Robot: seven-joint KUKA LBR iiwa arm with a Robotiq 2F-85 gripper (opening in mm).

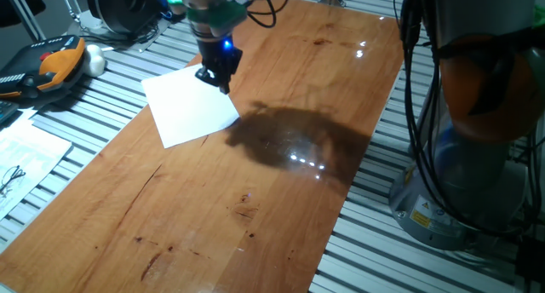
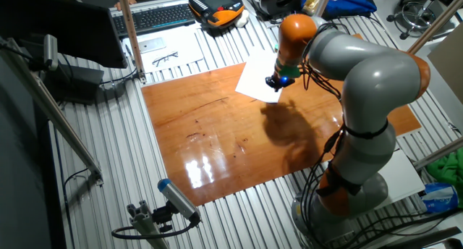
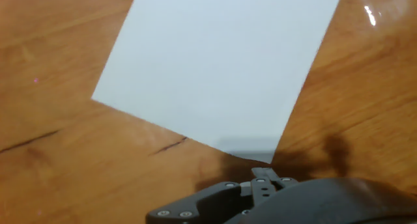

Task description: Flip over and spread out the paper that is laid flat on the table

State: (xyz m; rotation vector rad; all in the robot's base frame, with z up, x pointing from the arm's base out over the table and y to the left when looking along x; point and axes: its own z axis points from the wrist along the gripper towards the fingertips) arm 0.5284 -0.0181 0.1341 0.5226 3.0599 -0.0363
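Note:
The paper lies flat on the table with its blank white side up, near the board's far left edge. It also shows in the other fixed view and fills the top of the hand view. My gripper hangs over the paper's right corner, fingers pointing down and close together, with nothing between them. In the hand view the gripper is at the bottom edge, right by the paper's near corner. In the other fixed view the gripper is over the sheet's near edge.
A printed sheet with glasses lies on the slatted metal surface to the left of the board. An orange and black device and cables lie at the far left. The arm's base stands to the right of the board.

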